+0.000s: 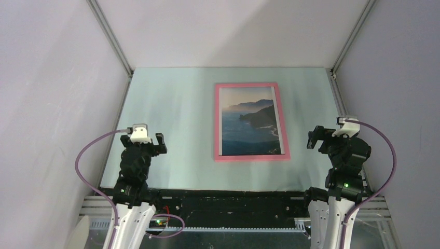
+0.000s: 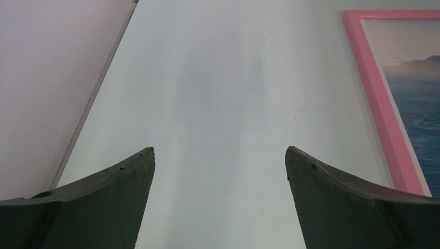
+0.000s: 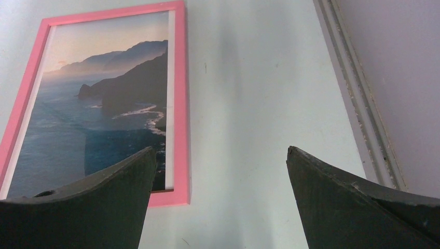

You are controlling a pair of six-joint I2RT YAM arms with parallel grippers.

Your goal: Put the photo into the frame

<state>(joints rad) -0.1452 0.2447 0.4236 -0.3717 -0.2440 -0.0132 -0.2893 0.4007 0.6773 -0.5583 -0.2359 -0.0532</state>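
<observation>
The pink frame [image 1: 216,122] lies flat in the middle of the table, long side running away from me. The photo [image 1: 249,124], a blue seascape with dark cliffs, lies face up inside its rails. A thin brown edge shows under the photo's near right corner in the right wrist view. My left gripper [image 1: 157,141] hovers open over bare table, left of the frame [image 2: 379,104] and the photo [image 2: 420,98]. My right gripper [image 1: 315,136] hovers open to the right of the frame [image 3: 180,104], its left finger overlapping the photo [image 3: 104,104] in view. Neither gripper [image 2: 220,155] [image 3: 221,153] holds anything.
A pale green table [image 1: 171,104] is boxed in by white walls with metal corner rails [image 1: 111,39] [image 1: 353,36]. The right wall's base rail [image 3: 358,104] runs close beside my right gripper. A black strip [image 1: 228,199] marks the near table edge.
</observation>
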